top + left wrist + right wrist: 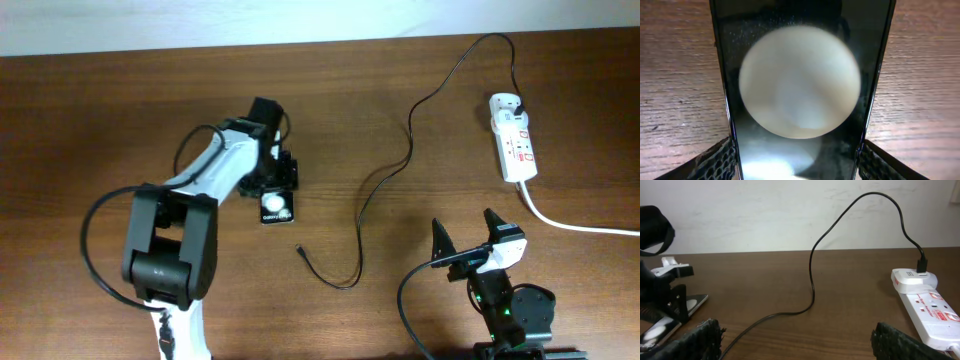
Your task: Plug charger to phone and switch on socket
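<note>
Lying within left pincer (pixel 797 162) (screen-up): phone (pixel 800 75)

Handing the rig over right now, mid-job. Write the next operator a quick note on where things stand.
Left gripper: shut on the phone, fingers on its long edges.
Right gripper: open, empty.
Charger: plug end seated in the power strip; connector tip loose on the table, apart from the phone.
Done: phone held, plug in strip.
Left: grasp the tip, insert it into the phone, switch the power strip on; its switch state is unreadable here.
</note>
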Robot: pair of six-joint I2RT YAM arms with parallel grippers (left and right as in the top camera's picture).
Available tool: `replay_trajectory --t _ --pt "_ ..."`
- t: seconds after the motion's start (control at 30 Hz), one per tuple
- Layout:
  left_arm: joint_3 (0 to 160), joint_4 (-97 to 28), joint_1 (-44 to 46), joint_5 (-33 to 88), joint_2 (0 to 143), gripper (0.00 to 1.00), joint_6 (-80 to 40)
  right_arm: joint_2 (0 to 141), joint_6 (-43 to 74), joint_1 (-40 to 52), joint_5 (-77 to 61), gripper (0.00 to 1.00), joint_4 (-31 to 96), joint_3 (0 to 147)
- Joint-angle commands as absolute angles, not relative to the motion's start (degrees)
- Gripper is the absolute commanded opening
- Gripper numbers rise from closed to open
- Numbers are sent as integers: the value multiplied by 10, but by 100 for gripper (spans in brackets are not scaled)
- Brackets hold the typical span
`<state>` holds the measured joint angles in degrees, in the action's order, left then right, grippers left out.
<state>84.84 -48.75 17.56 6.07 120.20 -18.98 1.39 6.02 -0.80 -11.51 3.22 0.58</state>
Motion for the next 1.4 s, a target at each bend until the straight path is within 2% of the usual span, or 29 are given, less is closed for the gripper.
replay_trajectory --t 0.0,0.1,0.2,0.4,0.87,1.03,1.17,1.37 --pt "842 -489 134 188 1189 72 -129 12 60 -4 -114 99 36 3" --pt "842 -491 95 309 1189 72 -69 12 60 -4 -114 99 36 3" --pt "842 -509 65 380 1189 72 -27 12 60 -4 -114 99 36 3" --pt "842 -521 58 418 1189 75 -12 12 60 -4 -114 99 36 3" --pt "842 -519 58 418 1189 77 -12 12 60 -4 -70 99 32 3" --pt "842 -516 58 418 1189 77 -12 12 115 -4 -157 99 35 12" --pt "842 -516 58 418 1189 77 -12 30 140 -4 -162 99 91 140" --pt "842 -516 58 418 1189 78 -12 279 138 -4 -197 99 309 474"
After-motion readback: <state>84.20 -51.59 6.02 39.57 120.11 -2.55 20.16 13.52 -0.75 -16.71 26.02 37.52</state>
